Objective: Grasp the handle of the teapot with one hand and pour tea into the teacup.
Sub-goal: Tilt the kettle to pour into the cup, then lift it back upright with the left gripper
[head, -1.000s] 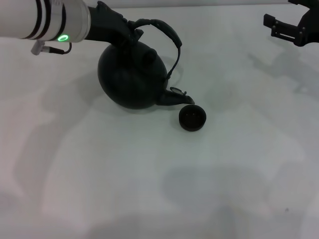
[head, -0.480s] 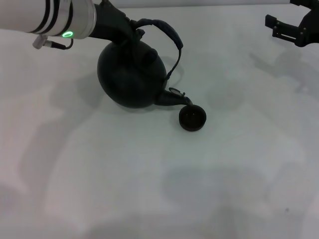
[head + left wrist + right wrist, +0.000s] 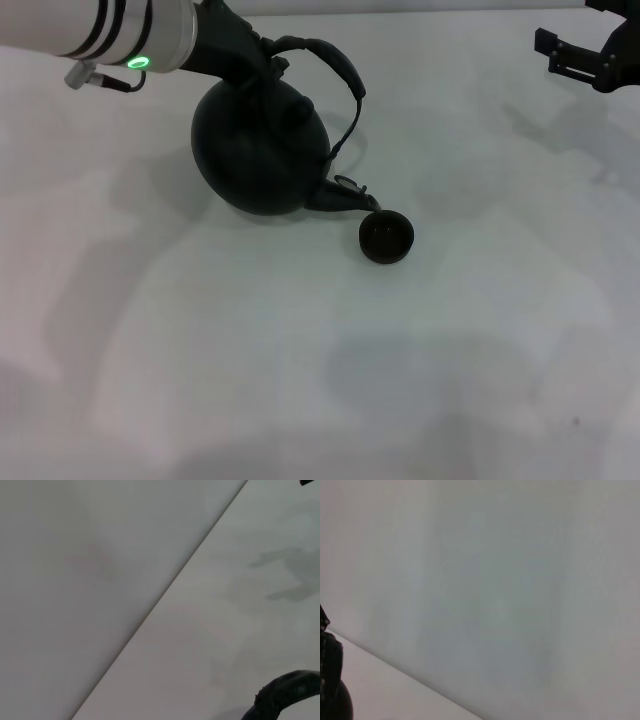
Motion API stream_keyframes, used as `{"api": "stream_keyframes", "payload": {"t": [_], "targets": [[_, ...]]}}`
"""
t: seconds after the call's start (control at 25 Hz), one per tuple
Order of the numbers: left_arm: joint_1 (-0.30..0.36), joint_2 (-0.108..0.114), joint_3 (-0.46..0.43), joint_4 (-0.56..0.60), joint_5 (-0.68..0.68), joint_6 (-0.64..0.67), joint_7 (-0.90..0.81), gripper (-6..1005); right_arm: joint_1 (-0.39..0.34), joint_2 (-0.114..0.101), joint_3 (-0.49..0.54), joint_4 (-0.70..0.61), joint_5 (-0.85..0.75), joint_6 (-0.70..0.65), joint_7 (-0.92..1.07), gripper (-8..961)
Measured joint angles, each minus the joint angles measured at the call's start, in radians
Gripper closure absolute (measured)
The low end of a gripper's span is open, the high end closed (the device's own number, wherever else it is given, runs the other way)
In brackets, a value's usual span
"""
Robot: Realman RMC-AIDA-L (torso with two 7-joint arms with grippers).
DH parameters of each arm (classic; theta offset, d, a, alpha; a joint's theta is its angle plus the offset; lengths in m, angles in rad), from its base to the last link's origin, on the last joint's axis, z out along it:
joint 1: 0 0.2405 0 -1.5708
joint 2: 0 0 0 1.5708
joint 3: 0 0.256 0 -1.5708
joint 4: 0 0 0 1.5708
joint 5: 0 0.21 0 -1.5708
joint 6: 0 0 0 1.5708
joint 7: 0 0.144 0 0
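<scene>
The round black teapot (image 3: 258, 150) is tipped toward the right. Its short spout (image 3: 345, 196) points down at the rim of the small dark teacup (image 3: 386, 238), which stands on the table just beyond it. The arched black handle (image 3: 338, 66) loops over the pot. My left gripper (image 3: 252, 58) is shut on the handle's left end, above the pot. In the left wrist view a curved piece of the handle (image 3: 287, 696) shows at one corner. My right gripper (image 3: 588, 52) hangs parked at the far right, well away from the pot.
The white table (image 3: 300, 380) runs back to a pale wall (image 3: 75, 580). Soft shadows of the arms fall across the table. A dark shape (image 3: 329, 680) sits at the edge of the right wrist view.
My left arm has shifted a little to the right and up, and the teapot has tipped slightly more, with its body drawing a bit left. The teacup and right arm have not moved.
</scene>
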Motion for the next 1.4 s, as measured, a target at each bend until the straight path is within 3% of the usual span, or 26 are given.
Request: {"api": "stream_keyframes", "payload": {"t": [1.4], "targets": [[-0.109, -0.002, 0.067, 0.012, 0.126, 0.084, -0.042, 845, 0.002, 0.0, 0.0, -0.012, 0.012, -0.032, -0.011, 88]]}}
